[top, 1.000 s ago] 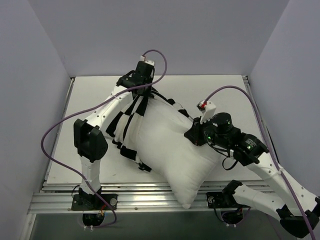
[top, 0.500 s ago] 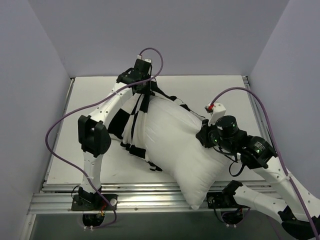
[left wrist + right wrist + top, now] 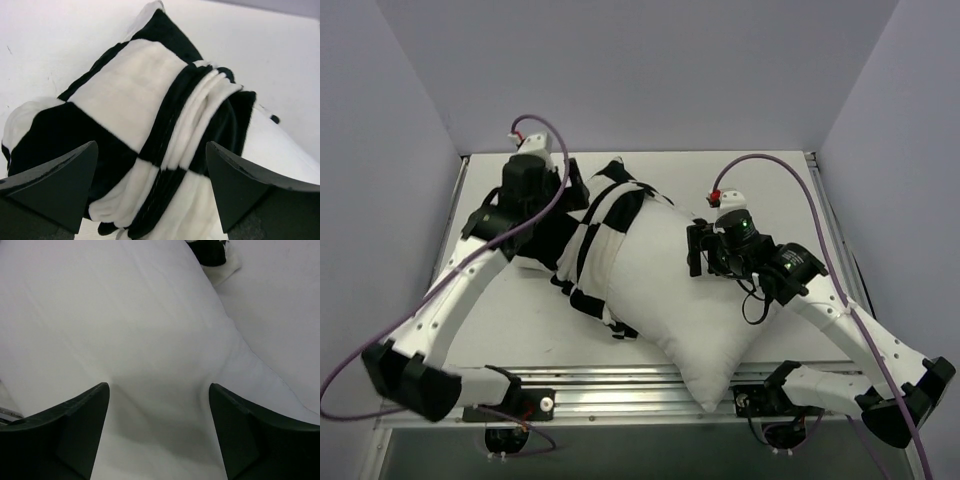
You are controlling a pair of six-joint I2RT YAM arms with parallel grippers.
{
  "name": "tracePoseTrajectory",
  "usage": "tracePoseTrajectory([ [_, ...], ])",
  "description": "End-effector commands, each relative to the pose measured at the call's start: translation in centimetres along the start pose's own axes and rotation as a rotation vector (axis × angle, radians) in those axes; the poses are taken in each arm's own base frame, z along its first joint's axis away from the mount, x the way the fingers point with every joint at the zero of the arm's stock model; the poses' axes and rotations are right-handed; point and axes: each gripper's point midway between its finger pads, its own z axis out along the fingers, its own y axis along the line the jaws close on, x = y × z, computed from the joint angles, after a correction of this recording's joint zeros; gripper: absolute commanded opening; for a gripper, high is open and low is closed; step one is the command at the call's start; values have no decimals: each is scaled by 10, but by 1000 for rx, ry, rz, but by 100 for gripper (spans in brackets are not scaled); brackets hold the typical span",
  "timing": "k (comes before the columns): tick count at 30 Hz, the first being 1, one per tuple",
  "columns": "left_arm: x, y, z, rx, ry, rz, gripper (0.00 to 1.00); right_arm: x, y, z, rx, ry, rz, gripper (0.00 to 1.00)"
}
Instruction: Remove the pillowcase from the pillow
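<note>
A lab test cell: plain pale walls (image 3: 650, 70) boxing a white table (image 3: 760, 170) fronted by aluminium rails (image 3: 620, 395).

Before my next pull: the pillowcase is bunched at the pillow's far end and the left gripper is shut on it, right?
No. The left gripper is open: the left wrist view shows its jaws spread over the pillowcase, gripping nothing. The pillowcase is bunched at the far end of the pillow.
</note>
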Motion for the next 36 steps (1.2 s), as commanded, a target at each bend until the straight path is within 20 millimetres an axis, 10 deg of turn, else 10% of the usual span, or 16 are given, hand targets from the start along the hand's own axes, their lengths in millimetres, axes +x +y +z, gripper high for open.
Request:
tracePoseTrajectory([
  [1, 20, 10, -34, 15, -30, -65, 97, -45, 15, -14, -35, -138, -22, 79],
  [11, 140, 36, -56, 110, 132, -146, 91, -37, 77, -13, -110, -172, -210, 91],
  [19, 167, 9, -51, 299, 142, -225, 85, 4, 142, 8, -141, -135, -401, 95],
  [36, 205, -8, -33, 357, 204, -210, 75, 81, 111, 95, 131, 32, -537, 96],
])
